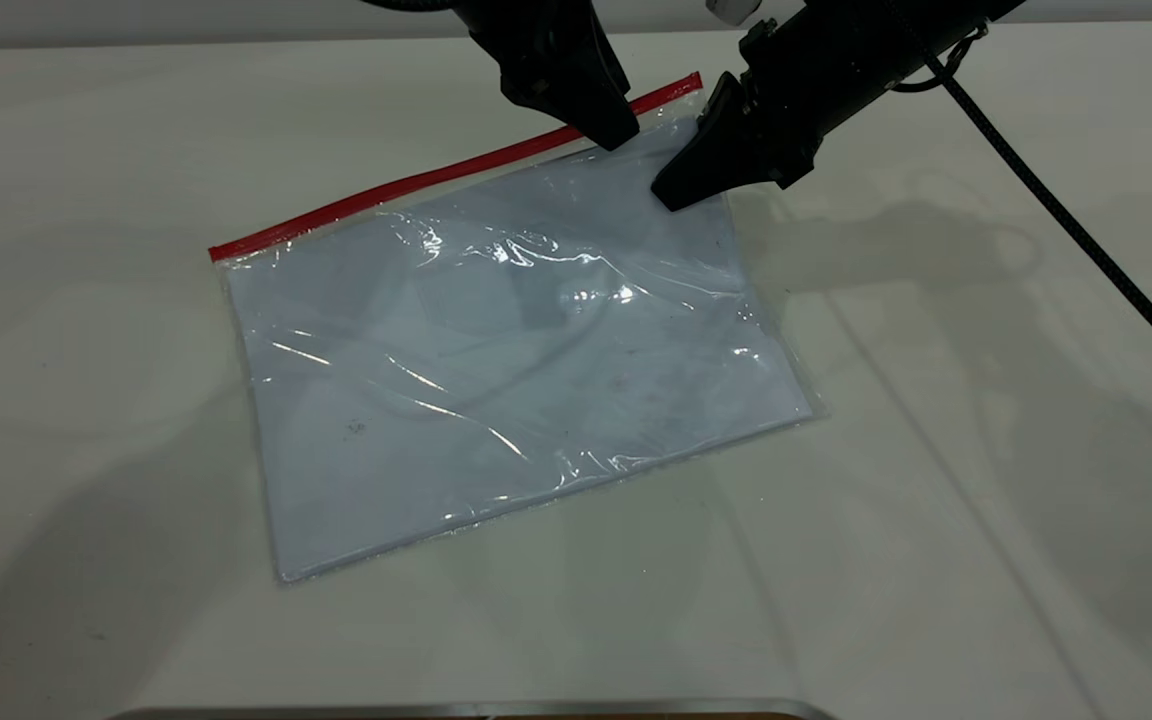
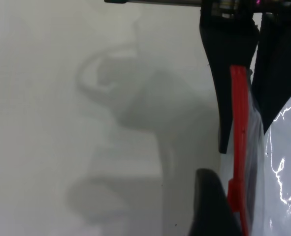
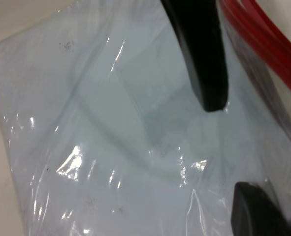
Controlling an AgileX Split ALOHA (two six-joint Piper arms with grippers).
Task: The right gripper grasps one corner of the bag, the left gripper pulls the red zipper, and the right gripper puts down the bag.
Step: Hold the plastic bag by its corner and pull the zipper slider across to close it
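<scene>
1. My right tool (image 1: pixel 671 195) is over the far right part of the bag (image 1: pixel 496 340), near its zip-end corner (image 1: pixel 701 95), fingers shut, maybe pinching a thin layer of the bag.
2. My left tool (image 1: pixel 616 135) is right at the red zipper (image 1: pixel 436 180), fingers apart, straddling the strip in the wrist view.
3. The bag lies flat on the worktop (image 1: pixel 936 500). The zip's long axis runs from that corner off toward my left, so that's the pull direction, I reckon.

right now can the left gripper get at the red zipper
Probably yes. The left gripper already hangs at the red zipper near the bag's far corner, its fingers either side of the strip. The right gripper sits beside it, not blocking.
</scene>
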